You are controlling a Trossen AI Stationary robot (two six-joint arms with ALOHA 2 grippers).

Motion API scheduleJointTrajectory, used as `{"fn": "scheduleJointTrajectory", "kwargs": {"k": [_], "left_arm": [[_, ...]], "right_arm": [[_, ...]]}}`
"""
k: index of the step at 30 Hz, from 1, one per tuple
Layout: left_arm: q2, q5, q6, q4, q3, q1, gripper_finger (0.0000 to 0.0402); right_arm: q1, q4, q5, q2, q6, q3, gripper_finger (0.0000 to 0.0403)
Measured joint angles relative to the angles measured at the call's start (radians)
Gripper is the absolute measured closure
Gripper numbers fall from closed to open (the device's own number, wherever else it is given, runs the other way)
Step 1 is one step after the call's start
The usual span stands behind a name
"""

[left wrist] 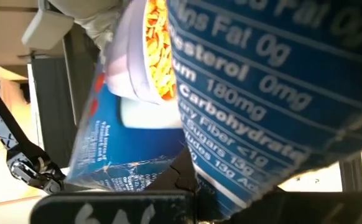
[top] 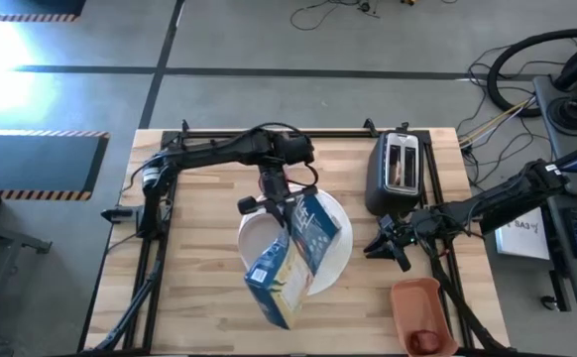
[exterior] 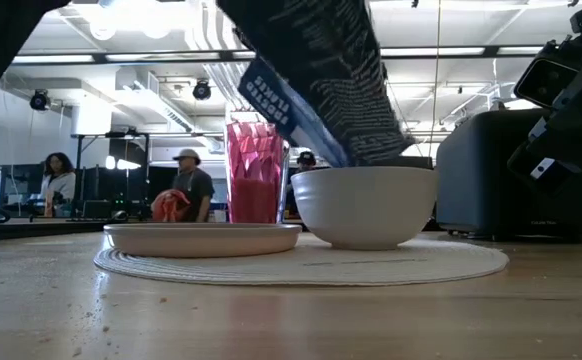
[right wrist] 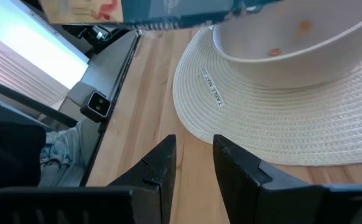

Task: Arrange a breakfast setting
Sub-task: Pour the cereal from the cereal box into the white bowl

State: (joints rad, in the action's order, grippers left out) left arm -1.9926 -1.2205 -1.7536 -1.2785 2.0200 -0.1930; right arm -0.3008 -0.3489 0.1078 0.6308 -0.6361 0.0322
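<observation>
A wooden table point(top: 199, 288) is sitting on a grey concrete floor, with people standing far back in the room in the low view. Bare wood is lying open along the table's left side and near edge, while the middle is taken by a round woven placemat point(top: 340, 260). On the mat, a small white bowl point(exterior: 363, 205) is standing just beside a pale plate point(exterior: 202, 238), and a pink tumbler point(exterior: 255, 170) is rising behind them. A black toaster point(top: 398, 171) is standing near the far right edge, and an orange-red tray point(top: 422, 313) is lying at the near right corner with something dark red in it.

The left arm is reaching from the far left edge toward the centre, its wrist turned downward. The left gripper point(top: 274, 201) is clamping a blue cereal box point(top: 293, 258), holding it tilted with its open top down over the bowl; a bowl of cereal pictured on the box is showing in the left wrist view.

The right arm is stretching in from the right edge, low over the wood between toaster and tray. The right gripper point(right wrist: 193, 163) is hanging with its fingers slightly parted, empty, just beside the mat's edge.
</observation>
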Motion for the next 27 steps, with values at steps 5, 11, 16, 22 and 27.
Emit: {"fn": "scheduleJointTrajectory", "kwargs": {"k": [5, 11, 16, 22, 27], "left_arm": [[-0.018, -0.017, 0.01, -0.015, 0.044, -0.006, 0.0402], [-0.001, -0.005, 0.043, -0.167, 0.037, -0.008, 0.0402], [0.003, -0.002, 0.053, -0.163, 0.039, -0.006, 0.0402], [0.003, -0.004, 0.074, -0.159, 0.035, -0.008, 0.0402], [0.004, -0.007, 0.08, -0.16, 0.034, -0.005, 0.0402]], "right_arm": [[0.0, 0.0, 0.0, 0.0, 0.0, 0.0, 0.0307], [0.0, 0.0, 0.0, 0.0, 0.0, 0.0, 0.0307], [0.0, 0.0, 0.0, 0.0, 0.0, 0.0, 0.0307], [0.0, 0.0, 0.0, 0.0, 0.0, 0.0, 0.0307], [0.0, 0.0, 0.0, 0.0, 0.0, 0.0, 0.0307]]}}
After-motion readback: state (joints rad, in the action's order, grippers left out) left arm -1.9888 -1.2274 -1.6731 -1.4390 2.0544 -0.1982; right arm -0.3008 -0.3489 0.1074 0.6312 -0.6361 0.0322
